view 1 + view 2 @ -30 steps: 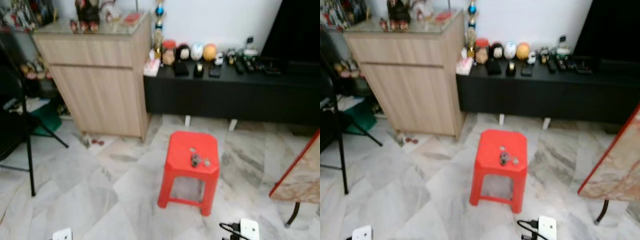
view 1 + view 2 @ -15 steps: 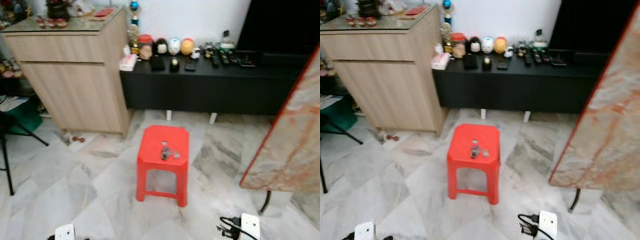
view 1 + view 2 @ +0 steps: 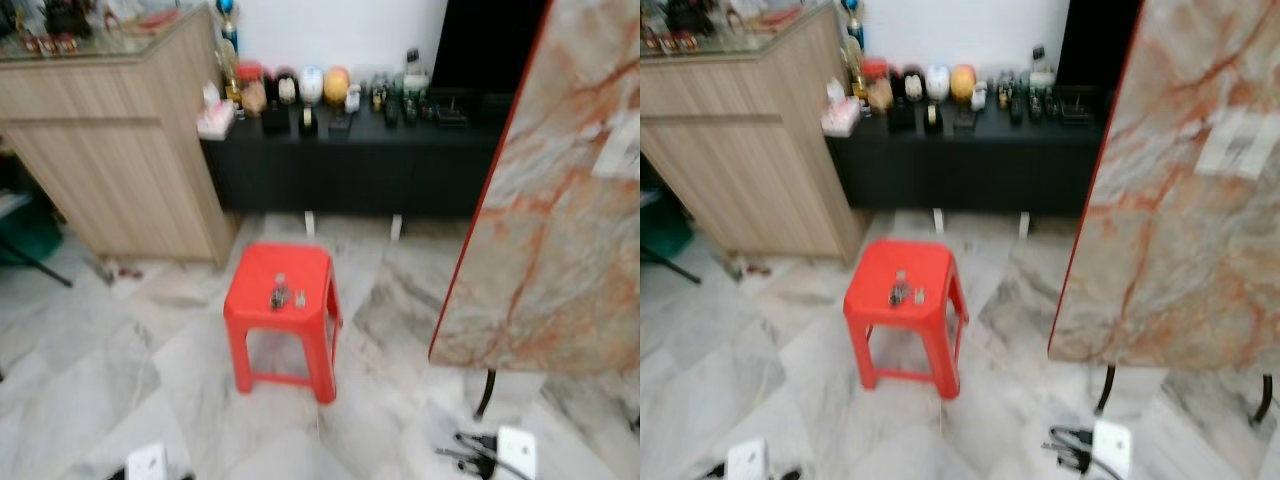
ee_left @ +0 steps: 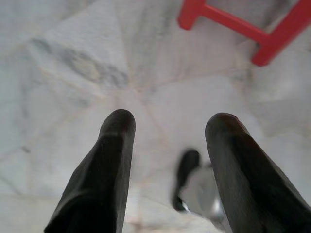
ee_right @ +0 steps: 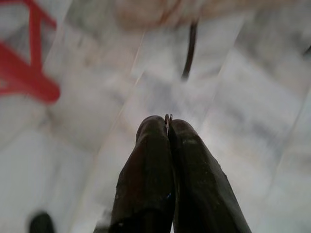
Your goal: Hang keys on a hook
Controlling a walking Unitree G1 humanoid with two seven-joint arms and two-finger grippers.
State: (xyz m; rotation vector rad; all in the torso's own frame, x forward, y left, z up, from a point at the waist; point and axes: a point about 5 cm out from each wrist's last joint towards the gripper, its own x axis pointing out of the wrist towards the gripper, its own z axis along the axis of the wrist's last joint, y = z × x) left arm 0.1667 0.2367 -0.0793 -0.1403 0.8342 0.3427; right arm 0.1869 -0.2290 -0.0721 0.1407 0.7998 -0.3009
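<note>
A small bunch of keys [image 3: 278,297] lies on the seat of a red plastic stool [image 3: 262,270] in the middle of the marble floor. My left gripper [image 4: 170,131] hangs open above the floor tiles, with the red stool legs [image 4: 262,36] beyond its fingers. In the right wrist view my right gripper [image 5: 168,127] is shut, and a thin metal ring [image 5: 168,117] sticks out between its tips. It hangs over the floor near a dark table leg [image 5: 190,53]. I see no hook.
A marble tabletop [image 3: 560,200] with a red edge fills the right side, on a thin dark leg [image 3: 486,392]. A wooden cabinet [image 3: 110,150] stands at the left and a low black bench [image 3: 350,165] with ornaments along the wall. The white boxes above the floor are parts of my own grippers.
The whole picture has shifted: the camera has swung right, so the stool and cabinet sit further left and the marble tabletop takes up much more of the view.
</note>
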